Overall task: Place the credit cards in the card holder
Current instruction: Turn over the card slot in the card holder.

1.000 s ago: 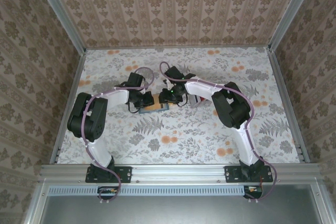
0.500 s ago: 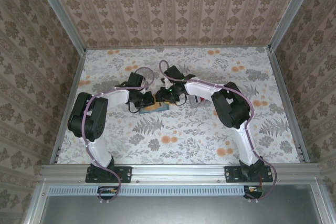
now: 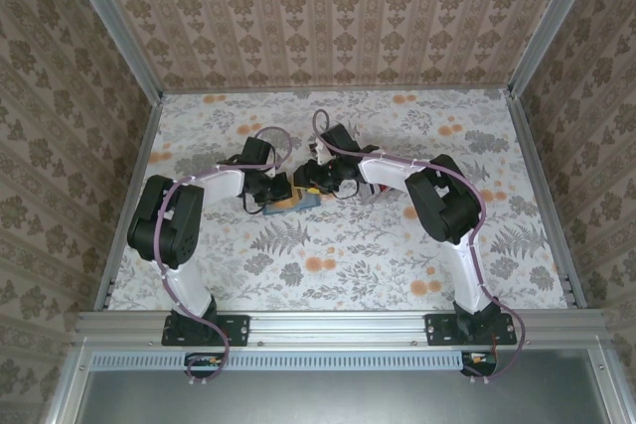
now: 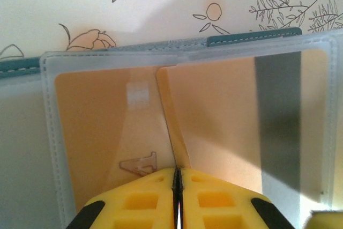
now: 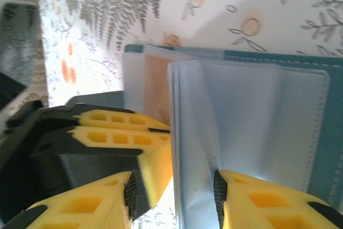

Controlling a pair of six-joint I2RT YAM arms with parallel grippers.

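The card holder (image 3: 295, 203) lies open in the middle of the table (image 3: 348, 255), with a card (image 4: 214, 122) in its pocket. The left jaws pinch one clear page (image 4: 171, 132). The right jaws just spread wider, so maybe they are letting go.

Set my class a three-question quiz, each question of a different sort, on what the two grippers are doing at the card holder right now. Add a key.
1. True or false: the left gripper is shut, pinching a page of the clear sleeve inside the card holder.
2. The right gripper has its jaws: A) shut tight; B) apart, with sleeve pages between them; C) closed on a red card.
3. Fill in: the card holder's stitched outer edge is ___ in colour.
Key: 1 true; 2 B; 3 teal.
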